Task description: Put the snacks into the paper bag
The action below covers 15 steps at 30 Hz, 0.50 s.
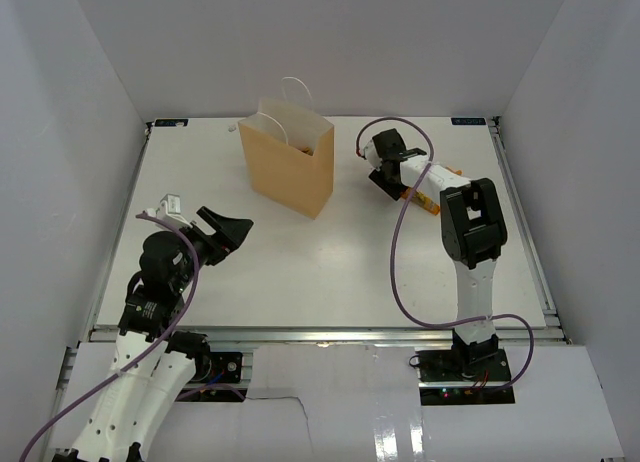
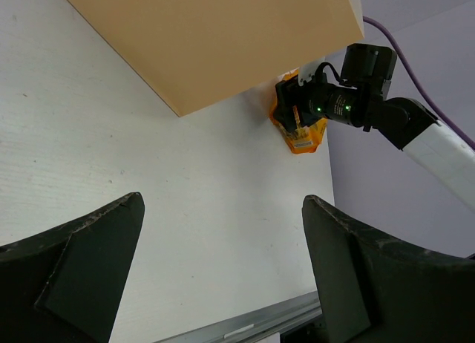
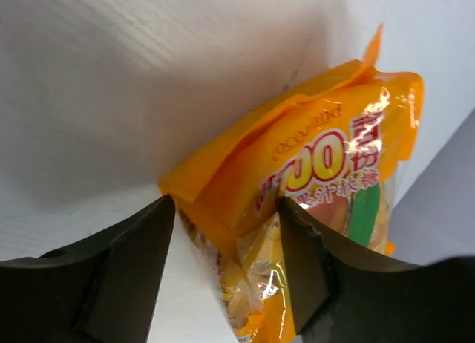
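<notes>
The tan paper bag point(image 1: 290, 167) stands upright at the table's back middle; its side also shows in the left wrist view point(image 2: 208, 38). The larger orange-yellow pouch point(image 1: 431, 202) lies to the right of the bag, partly under my right arm. My right gripper point(image 1: 390, 178) is closing on it; in the right wrist view the fingers point(image 3: 226, 217) are at the crinkled pouch point(image 3: 319, 165). The pouch also shows in the left wrist view point(image 2: 301, 135). My left gripper point(image 1: 228, 232) is open and empty over the table's left side point(image 2: 223, 232). No other packets show on the table.
White walls enclose the table on three sides. A metal rail point(image 1: 320, 332) runs along the near edge. The right arm's purple cable point(image 1: 400, 272) loops over the table's right half.
</notes>
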Each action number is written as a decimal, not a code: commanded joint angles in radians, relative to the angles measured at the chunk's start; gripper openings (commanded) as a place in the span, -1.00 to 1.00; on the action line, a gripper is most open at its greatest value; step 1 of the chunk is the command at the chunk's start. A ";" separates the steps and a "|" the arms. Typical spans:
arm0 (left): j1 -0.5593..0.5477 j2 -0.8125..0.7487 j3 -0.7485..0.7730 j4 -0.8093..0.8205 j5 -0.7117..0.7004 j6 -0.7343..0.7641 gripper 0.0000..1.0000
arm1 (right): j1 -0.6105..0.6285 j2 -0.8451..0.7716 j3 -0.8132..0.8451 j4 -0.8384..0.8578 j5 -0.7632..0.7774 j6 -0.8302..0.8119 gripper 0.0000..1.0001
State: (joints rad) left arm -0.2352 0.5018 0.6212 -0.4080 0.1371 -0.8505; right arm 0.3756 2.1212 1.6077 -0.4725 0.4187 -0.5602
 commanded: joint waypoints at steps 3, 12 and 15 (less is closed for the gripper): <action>0.000 0.001 0.006 -0.005 -0.010 0.007 0.96 | -0.010 0.002 0.009 0.071 0.019 -0.033 -0.05; 0.000 0.009 0.015 -0.005 -0.007 0.007 0.96 | -0.047 -0.125 -0.086 0.071 -0.084 0.028 -0.85; 0.000 0.003 0.017 -0.006 -0.004 0.007 0.96 | -0.098 -0.225 -0.071 0.015 -0.312 0.065 -0.85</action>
State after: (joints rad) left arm -0.2352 0.5102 0.6212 -0.4103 0.1368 -0.8505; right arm 0.3256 2.0224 1.5295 -0.4091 0.3336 -0.5602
